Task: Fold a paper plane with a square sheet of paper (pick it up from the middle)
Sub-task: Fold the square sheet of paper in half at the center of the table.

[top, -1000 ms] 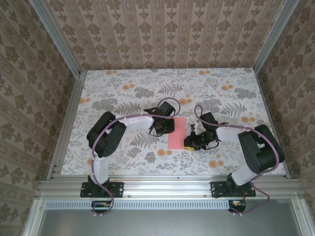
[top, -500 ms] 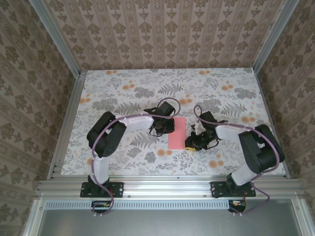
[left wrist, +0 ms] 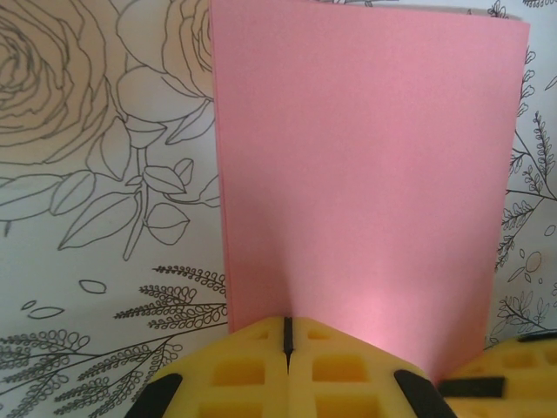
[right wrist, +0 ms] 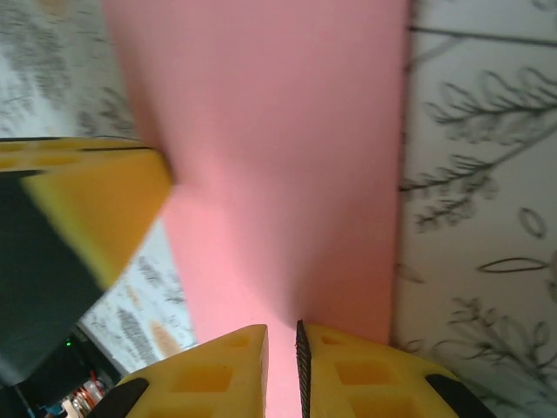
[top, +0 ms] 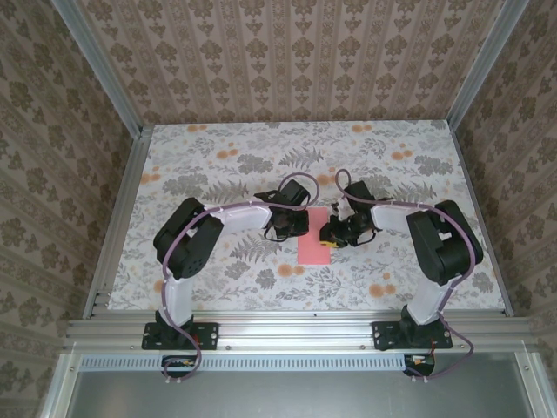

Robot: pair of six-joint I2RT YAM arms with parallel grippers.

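The square sheet of paper [top: 312, 248] lies folded into a salmon-pink rectangle on the flowered table [top: 218, 165], between the two arms. My left gripper [top: 291, 228] is shut, and its yellow tips press on the sheet's left edge; in the left wrist view the paper [left wrist: 365, 174] stretches flat ahead of the closed left gripper [left wrist: 287, 326]. My right gripper [top: 332, 237] rests on the sheet's right side, its jaws a narrow slit apart. In the right wrist view the paper [right wrist: 278, 157] runs under the right gripper [right wrist: 281, 335], pink showing in the slit. No paper plane shape is formed.
The left gripper's yellow finger [right wrist: 87, 200] sits close at the left of the right wrist view, so both grippers crowd the small sheet. Aluminium rails [top: 122, 209] and patterned walls bound the table on all sides.
My right gripper has slid from the sheet's near right corner up along its right side toward the middle. The left gripper and the paper have stayed put.
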